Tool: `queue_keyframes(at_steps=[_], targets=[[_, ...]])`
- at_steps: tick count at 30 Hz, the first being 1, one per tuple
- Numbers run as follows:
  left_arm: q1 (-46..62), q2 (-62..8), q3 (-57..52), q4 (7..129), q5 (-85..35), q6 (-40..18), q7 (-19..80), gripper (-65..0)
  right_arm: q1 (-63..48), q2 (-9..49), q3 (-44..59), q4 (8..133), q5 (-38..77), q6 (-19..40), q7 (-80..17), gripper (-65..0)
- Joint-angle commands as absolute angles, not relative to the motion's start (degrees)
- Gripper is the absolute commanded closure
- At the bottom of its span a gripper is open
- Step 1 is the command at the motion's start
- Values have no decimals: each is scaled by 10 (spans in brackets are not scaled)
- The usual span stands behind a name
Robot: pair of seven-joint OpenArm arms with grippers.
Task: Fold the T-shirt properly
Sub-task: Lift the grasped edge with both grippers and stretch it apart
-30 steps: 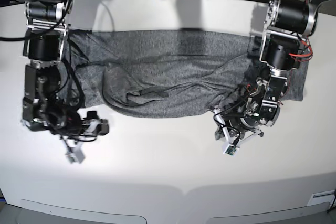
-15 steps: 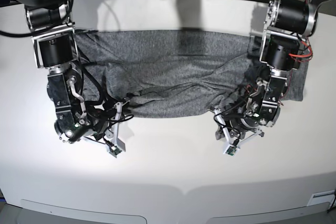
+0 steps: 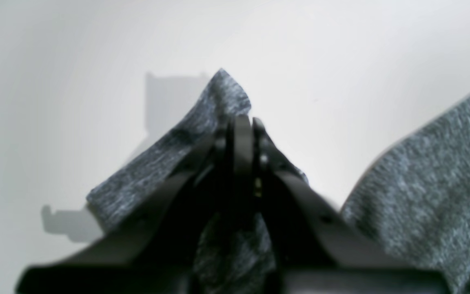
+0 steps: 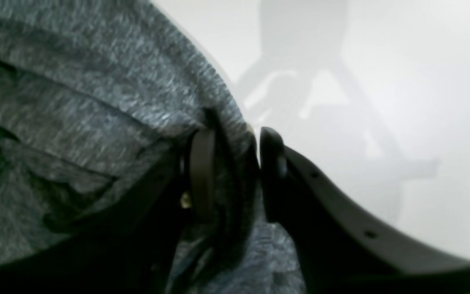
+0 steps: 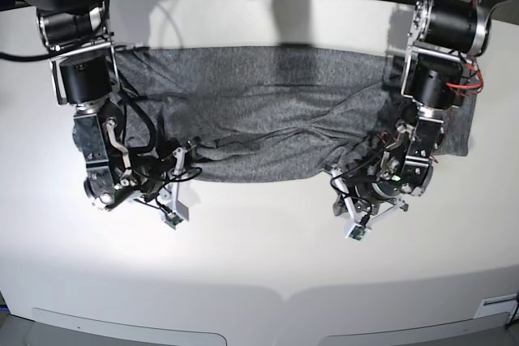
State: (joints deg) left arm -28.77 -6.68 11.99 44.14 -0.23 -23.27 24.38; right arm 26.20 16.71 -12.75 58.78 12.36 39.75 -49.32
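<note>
Swinging in from the table's 9 o'clock side within the last second, the right gripper (image 5: pixel 180 169) had reached the shirt's (image 5: pixel 268 111) near hem, where a second before it hung higher above the table (image 5: pixel 259 249). Its jaws were narrowing: in the right wrist view a ridge of hem (image 4: pixel 235 134) stood between the two fingers (image 4: pixel 202 171), which were close to it but not yet pressed flat, so the grip looked unfinished. The left gripper (image 5: pixel 347 186) had not shifted; it was clamped tight on a peak of grey fabric (image 3: pixel 222 98) at the hem toward 3 o'clock, the pinched cloth lifted off the surface.

The shirt lay spread as a wide, wrinkled band across the far half of the table, from about 10 o'clock to 2 o'clock, its near edge facing 6 o'clock.

With one hem point held and the other nearly taken, the fold along the near edge seemed about ready to begin once the right jaws closed fully.
</note>
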Motion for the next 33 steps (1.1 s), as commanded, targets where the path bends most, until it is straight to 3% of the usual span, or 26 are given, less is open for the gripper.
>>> queue_keyframes(at_steps=[1, 3, 7, 17, 27, 33], targets=[[-298, -70, 118, 444, 4, -229, 261, 0, 278, 171, -125, 590, 124, 400, -488, -111], [-299, -70, 118, 444, 4, -229, 260, 0, 278, 171, -125, 590, 124, 400, -477, -49], [-299, -70, 118, 444, 5, -229, 256, 0, 278, 171, -123, 590, 126, 400, -431, -2], [-315, -78, 117, 452, 4, -229, 262, 0, 285, 172, -123, 590, 121, 400, -425, 0], [-371, -80, 117, 455, -27, -226, 357, 0, 305, 172, -123, 609, 122, 400, -434, 0], [-374, -96, 117, 473, -52, -226, 363, 0, 305, 172, -123, 647, 122, 400, -453, 0]])
